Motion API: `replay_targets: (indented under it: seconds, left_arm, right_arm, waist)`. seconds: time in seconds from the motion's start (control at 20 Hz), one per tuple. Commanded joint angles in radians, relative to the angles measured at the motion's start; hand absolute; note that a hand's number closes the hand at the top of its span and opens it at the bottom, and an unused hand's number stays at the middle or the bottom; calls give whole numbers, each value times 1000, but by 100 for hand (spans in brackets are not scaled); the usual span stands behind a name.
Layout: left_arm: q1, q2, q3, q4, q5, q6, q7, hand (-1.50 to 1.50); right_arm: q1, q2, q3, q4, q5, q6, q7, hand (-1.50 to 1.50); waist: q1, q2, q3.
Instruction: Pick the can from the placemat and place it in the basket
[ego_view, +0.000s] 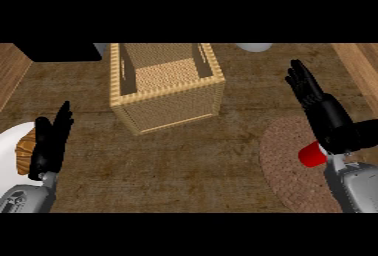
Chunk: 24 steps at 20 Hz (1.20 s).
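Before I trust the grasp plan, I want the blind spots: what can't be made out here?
- Red can, head view: partly hidden behind the right robot hand.
- Round woven placemat: cut off by the right edge and covered by the forearm.
- White plate: cut by the left edge, partly behind the left robot hand.
- Wicker basket: floor partly hidden by its walls.

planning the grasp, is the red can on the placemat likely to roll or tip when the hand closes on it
The red can looks round and smooth, so it may slip or roll if nudged sideways. The right hand covers part of it, so its pose is unclear. The woven placemat probably adds some friction.
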Motion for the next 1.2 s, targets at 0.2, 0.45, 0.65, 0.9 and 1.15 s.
replay_targets:
  seconds: [0.2,0.45,0.65,0.9,1.15]
  left_arm:
    - [-78,37,-20,-61,-15,-70,-14,0]
    - [-48,21,-35,-60,25,-123,-5,0]
    - [-88,-8,-38,5,11,-152,-25,0]
    - [-44,2,-40,-43,9,-139,-19,0]
    - [-62,0,-44,-57,11,-152,-3,0]
  right_arm:
    - [67,-18,-209,176,-414,407,-292,150]
    - [130,30,-253,50,-472,650,-654,-150]
    - [232,-37,-381,131,-340,642,-794,-150]
    - [289,-254,-466,67,-59,446,-687,-150]
    - [292,-538,-510,138,102,549,-681,-150]
  waist:
    - [10,51,11]
    - [-14,33,6]
    - [4,37,-3]
    - [-3,33,-4]
    - [20,38,-3]
